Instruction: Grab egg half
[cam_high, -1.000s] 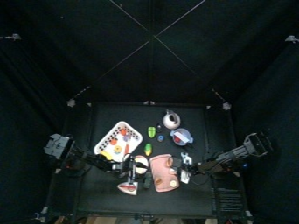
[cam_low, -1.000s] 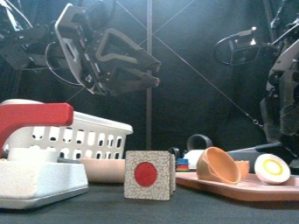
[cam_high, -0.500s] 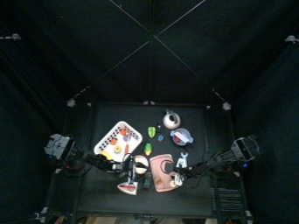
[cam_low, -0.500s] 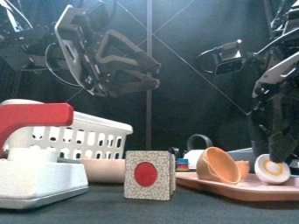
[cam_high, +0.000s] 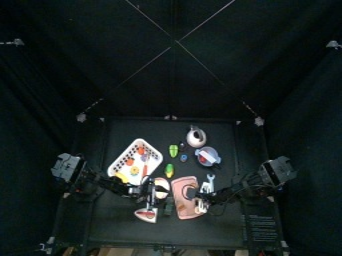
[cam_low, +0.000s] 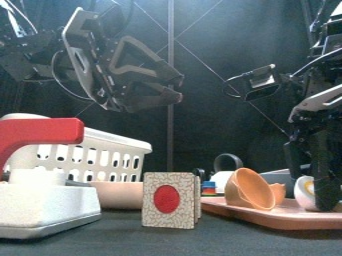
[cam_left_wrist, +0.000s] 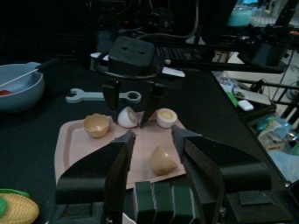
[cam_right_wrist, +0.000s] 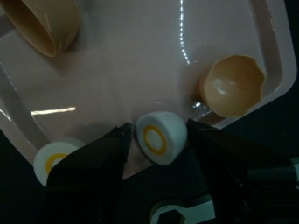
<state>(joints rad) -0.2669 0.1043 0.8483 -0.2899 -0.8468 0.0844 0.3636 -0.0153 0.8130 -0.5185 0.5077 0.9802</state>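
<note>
A pink tray (cam_right_wrist: 128, 79) holds two egg halves and two brown eggshell cups. One egg half (cam_right_wrist: 158, 138), white with a yellow yolk, lies between the open jaws of my right gripper (cam_right_wrist: 162, 131), which stands low over the tray. I cannot tell whether the jaws touch it. The front view shows the right gripper (cam_low: 314, 180) down around this egg half (cam_low: 305, 192) at the tray's right end. The other egg half (cam_right_wrist: 59, 156) lies beside it. My left gripper (cam_left_wrist: 163, 162) hangs open above the table's left part, holding nothing.
A brown eggshell cup (cam_low: 249, 188) sits on the tray left of the egg half. A card with a red circle (cam_low: 170, 199), a white basket (cam_low: 87, 165) and a red-handled thing (cam_low: 34, 130) stand to the left. A wrench (cam_left_wrist: 82, 95) and a blue bowl (cam_left_wrist: 17, 87) lie beyond the tray.
My right gripper has come down and in over the pink tray, still open, and now stands around the egg half. The left arm has not moved.
</note>
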